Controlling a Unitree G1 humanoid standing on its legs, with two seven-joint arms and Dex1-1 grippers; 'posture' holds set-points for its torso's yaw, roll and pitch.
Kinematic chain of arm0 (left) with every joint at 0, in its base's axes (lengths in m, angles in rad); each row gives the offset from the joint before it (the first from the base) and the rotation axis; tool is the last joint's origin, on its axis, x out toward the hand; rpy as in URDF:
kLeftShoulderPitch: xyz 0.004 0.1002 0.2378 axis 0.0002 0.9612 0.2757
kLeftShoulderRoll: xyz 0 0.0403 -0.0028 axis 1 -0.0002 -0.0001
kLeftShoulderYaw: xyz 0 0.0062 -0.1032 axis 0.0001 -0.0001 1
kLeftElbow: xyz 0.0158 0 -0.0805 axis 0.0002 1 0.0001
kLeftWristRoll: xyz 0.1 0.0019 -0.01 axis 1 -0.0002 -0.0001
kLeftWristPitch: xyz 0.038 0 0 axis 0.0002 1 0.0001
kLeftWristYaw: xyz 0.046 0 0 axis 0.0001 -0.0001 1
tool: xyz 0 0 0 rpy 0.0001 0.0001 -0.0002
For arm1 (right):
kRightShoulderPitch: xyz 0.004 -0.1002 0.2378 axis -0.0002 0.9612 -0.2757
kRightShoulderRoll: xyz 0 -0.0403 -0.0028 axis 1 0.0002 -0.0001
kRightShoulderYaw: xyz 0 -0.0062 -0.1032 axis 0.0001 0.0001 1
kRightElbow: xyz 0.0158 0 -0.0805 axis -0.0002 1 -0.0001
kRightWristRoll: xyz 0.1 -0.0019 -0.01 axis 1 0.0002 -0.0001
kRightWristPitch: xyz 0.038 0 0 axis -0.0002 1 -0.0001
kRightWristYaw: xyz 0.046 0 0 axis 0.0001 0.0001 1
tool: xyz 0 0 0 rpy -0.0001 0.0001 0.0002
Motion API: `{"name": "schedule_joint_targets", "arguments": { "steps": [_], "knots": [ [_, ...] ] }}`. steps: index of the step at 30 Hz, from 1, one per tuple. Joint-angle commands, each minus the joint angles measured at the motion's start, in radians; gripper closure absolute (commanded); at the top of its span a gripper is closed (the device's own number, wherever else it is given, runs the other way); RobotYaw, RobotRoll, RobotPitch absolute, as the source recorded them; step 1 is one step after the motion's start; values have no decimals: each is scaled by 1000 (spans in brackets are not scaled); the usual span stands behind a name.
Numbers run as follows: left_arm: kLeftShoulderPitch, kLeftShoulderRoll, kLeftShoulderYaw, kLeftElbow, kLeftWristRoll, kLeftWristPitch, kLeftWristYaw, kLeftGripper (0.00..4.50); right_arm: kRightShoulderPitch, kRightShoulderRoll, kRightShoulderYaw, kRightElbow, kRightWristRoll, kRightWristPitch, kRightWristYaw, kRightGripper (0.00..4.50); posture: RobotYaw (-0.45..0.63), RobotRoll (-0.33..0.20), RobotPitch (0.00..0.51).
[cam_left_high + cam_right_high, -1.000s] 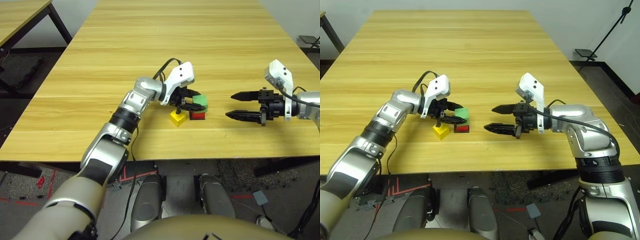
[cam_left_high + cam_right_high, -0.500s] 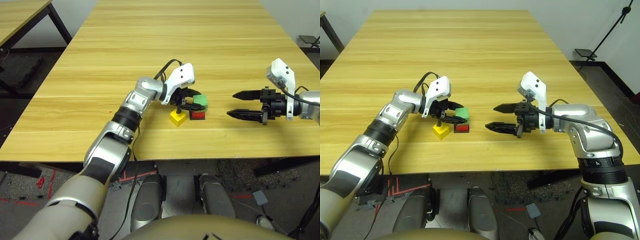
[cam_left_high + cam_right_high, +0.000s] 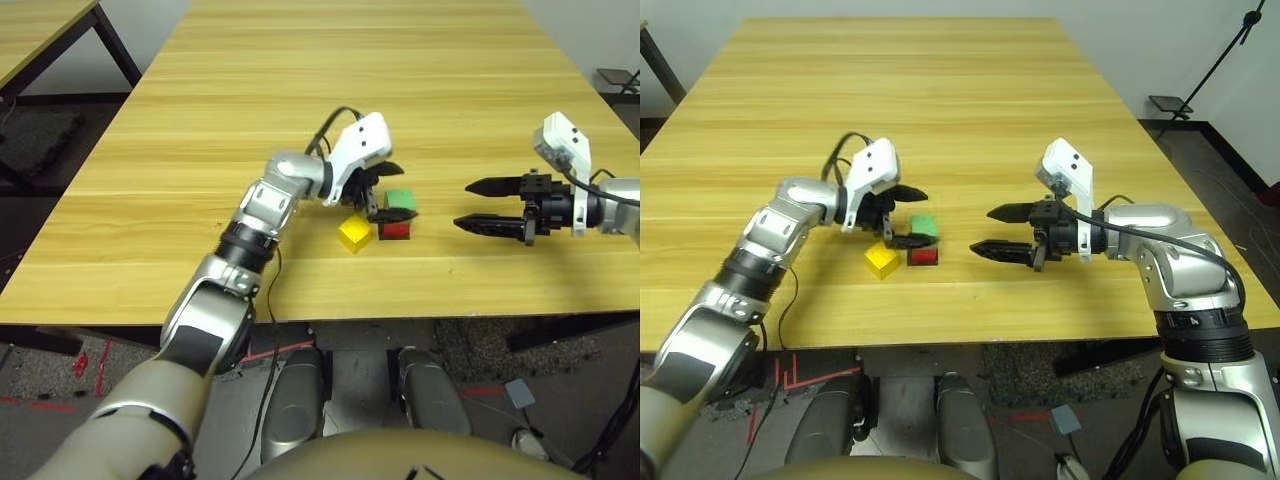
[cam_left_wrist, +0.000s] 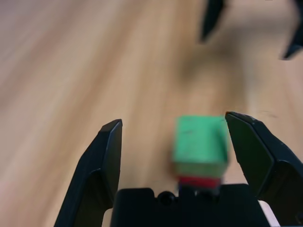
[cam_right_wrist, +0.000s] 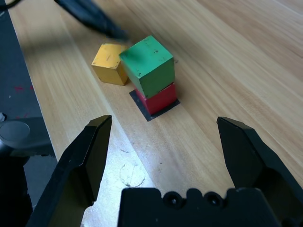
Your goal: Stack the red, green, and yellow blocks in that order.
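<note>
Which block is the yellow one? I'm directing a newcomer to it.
On the wooden table, near the robot's edge, find the green block stacked on the red one. The yellow block sits just left of them, alone on bare wood.

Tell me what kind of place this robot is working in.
Probably a robotics lab or test area: a large wood-grain table with small blocks stacked on a black patch, red tape marking the floor, and a black stand beside a plain wall.
</note>
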Motion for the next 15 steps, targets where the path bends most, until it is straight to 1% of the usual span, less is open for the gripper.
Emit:
{"name": "schedule_joint_targets", "arguments": {
  "steps": [1,4,8,11,15],
  "knots": [
    [106,33,11,-189,-15,205,88,30,-19,14,24,13,2,-16,7,0,102,-113,76],
    [211,29,48,-307,-32,328,173,30,-38,26,38,27,-1,-18,6,0,119,-114,74],
    [295,17,58,-362,-51,369,246,30,-59,33,51,48,-9,-29,15,0,132,-118,74],
    [317,7,56,-368,-69,374,276,30,-72,36,59,61,-11,-33,18,0,136,-120,78],
    [313,17,41,-351,-88,361,289,30,-80,38,67,69,-9,-34,18,0,136,-122,81]
  ]
}}
